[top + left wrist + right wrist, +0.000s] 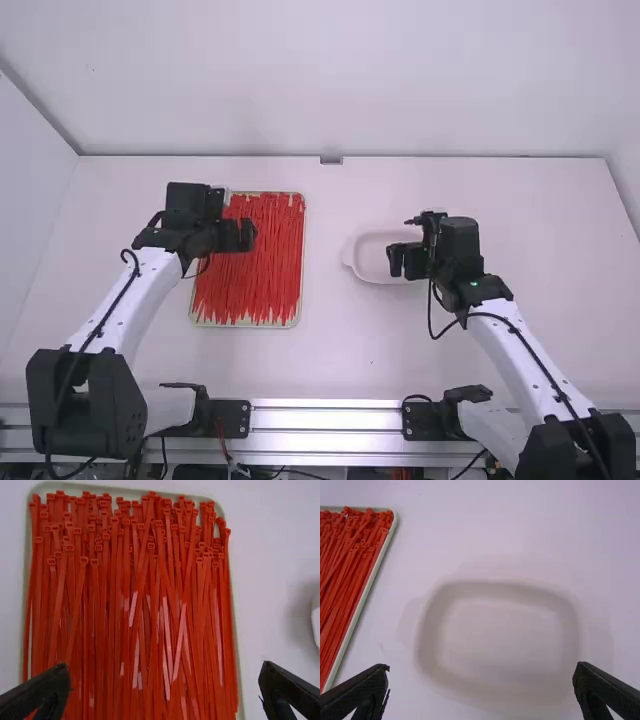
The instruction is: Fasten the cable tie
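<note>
Left gripper (243,234) is open, fingers (40,692) spread wide, nothing clamped. We see it over the far left part of the tray (301,262), above the ties (262,268). From the left wrist view it looks clear of them, with a good gap below the fingers.

Ties are a dense red pile lying lengthwise in the tray. Heads are mostly bunched at the far end, and some strands cross mid-pile. All the ties we see lie straight and unlooped inside the tray. Tray is rectangular with a pale rim, left of centre on the table (480,190).

Right gripper (398,260) is open too, fingers (605,690) wide apart, gripping nothing. It hangs over the right part of the dish (362,256).

Dish is white, shallow and a rounded rectangle, with a small lug on the tray-facing side. It sits right of the tray, apart from it, with bare table between. In the right wrist view we see the dish between the fingers and a tray corner with tie heads off to one side.
</note>
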`<state>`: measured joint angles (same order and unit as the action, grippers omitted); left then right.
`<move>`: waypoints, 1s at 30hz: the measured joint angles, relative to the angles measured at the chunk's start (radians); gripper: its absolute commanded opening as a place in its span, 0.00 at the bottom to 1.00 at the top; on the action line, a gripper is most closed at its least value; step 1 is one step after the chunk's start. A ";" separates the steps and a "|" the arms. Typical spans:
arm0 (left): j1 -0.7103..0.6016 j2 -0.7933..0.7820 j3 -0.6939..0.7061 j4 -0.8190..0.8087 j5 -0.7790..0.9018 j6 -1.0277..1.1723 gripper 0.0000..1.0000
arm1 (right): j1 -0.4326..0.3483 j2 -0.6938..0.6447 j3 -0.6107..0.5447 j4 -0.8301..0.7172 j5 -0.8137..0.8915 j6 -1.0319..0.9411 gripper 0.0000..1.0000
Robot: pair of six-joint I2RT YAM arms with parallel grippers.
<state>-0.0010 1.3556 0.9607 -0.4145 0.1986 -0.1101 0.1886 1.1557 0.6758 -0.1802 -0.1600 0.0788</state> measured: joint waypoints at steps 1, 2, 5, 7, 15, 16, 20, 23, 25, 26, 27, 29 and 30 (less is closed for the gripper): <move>0.000 0.000 0.000 0.010 0.000 0.000 0.99 | 0.000 0.000 0.000 0.005 -0.006 -0.001 0.98; 0.000 0.000 0.000 0.022 0.000 0.000 0.99 | 0.000 0.000 0.000 0.008 -0.013 -0.001 0.99; 0.000 0.000 0.006 0.031 -0.009 -0.004 0.99 | 0.000 0.000 0.000 0.021 -0.029 -0.002 0.99; -0.004 0.000 0.024 0.010 -0.034 -0.004 0.99 | 0.000 0.000 0.000 0.031 -0.037 -0.003 0.99; -0.087 0.006 0.176 -0.042 -0.157 0.012 0.99 | 0.000 0.000 0.000 0.132 -0.180 -0.034 0.99; -0.094 0.015 0.196 -0.040 -0.160 0.021 0.99 | 0.000 0.000 0.000 0.140 -0.202 -0.042 0.99; -0.102 0.089 0.290 -0.053 -0.171 0.051 0.99 | 0.000 0.000 0.000 0.155 -0.295 -0.066 0.98; -0.102 0.166 0.366 -0.101 -0.177 0.059 0.99 | 0.000 0.000 0.000 0.154 -0.332 -0.072 0.99; -0.102 0.251 0.446 -0.157 -0.177 0.063 0.99 | 0.000 0.000 0.000 0.149 -0.353 -0.079 0.98; -0.102 0.266 0.460 -0.167 -0.177 0.063 0.99 | 0.000 0.000 0.000 0.147 -0.355 -0.079 0.99; -0.102 0.307 0.497 -0.187 -0.177 0.066 0.99 | 0.000 0.000 0.000 0.143 -0.360 -0.080 0.99; -0.102 0.388 0.569 -0.219 -0.163 0.070 0.99 | 0.000 0.000 0.000 0.139 -0.367 -0.082 0.98; -0.102 0.397 0.577 -0.220 -0.159 0.070 0.99 | 0.000 0.000 0.000 0.139 -0.369 -0.082 0.98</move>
<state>-0.1028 1.7523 1.5379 -0.6342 0.0395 -0.0402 0.1886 1.1557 0.6762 -0.0410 -0.5285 -0.0029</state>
